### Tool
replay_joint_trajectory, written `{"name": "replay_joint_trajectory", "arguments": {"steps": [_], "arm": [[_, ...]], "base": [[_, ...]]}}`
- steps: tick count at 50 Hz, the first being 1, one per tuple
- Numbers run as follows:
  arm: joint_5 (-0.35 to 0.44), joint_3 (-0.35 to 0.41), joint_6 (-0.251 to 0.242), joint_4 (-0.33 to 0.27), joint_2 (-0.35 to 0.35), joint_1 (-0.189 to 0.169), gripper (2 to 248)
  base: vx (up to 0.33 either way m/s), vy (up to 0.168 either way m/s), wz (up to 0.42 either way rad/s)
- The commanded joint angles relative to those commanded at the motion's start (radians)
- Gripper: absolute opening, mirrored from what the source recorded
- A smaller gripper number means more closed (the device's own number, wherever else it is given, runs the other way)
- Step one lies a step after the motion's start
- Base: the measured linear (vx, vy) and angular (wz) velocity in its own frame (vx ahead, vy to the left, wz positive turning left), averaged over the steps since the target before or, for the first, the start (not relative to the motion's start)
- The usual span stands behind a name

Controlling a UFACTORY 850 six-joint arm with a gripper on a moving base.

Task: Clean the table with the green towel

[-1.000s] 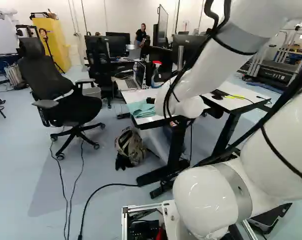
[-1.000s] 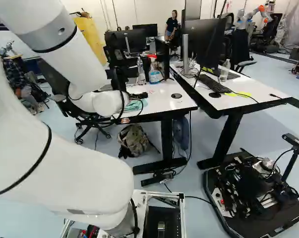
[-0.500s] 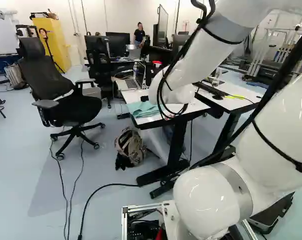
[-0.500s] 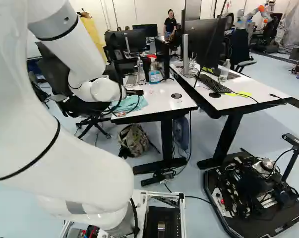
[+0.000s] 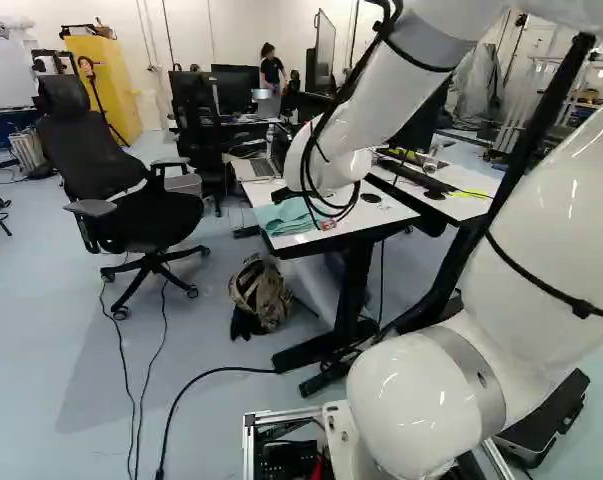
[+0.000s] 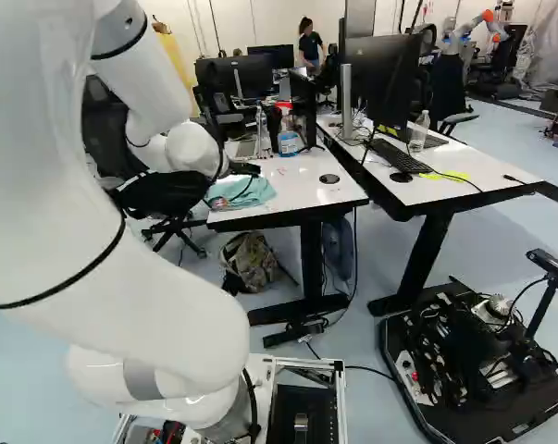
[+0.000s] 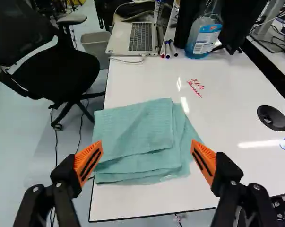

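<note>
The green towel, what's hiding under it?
Under the towel is the white table: you can see it all around the towel's front and right-hand edges in the right base view. The folded cloth covers the rest, so I can't tell if writing or anything flat is hiding there.

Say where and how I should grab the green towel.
Grip the green towel across its middle, coming straight down from above with the pincer open. It lies flat in folded layers on the table, with no edge standing up, so closing low should bunch it.
</note>
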Motion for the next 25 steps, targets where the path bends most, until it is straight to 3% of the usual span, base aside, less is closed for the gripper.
{"name": "replay_joint_trajectory", "arguments": {"steps": [25], "arm": [[-0.176, -0.135, 0.000, 0.000, -0.072, 0.027, 247]], "base": [[0.000, 0.000, 0.000]]}}
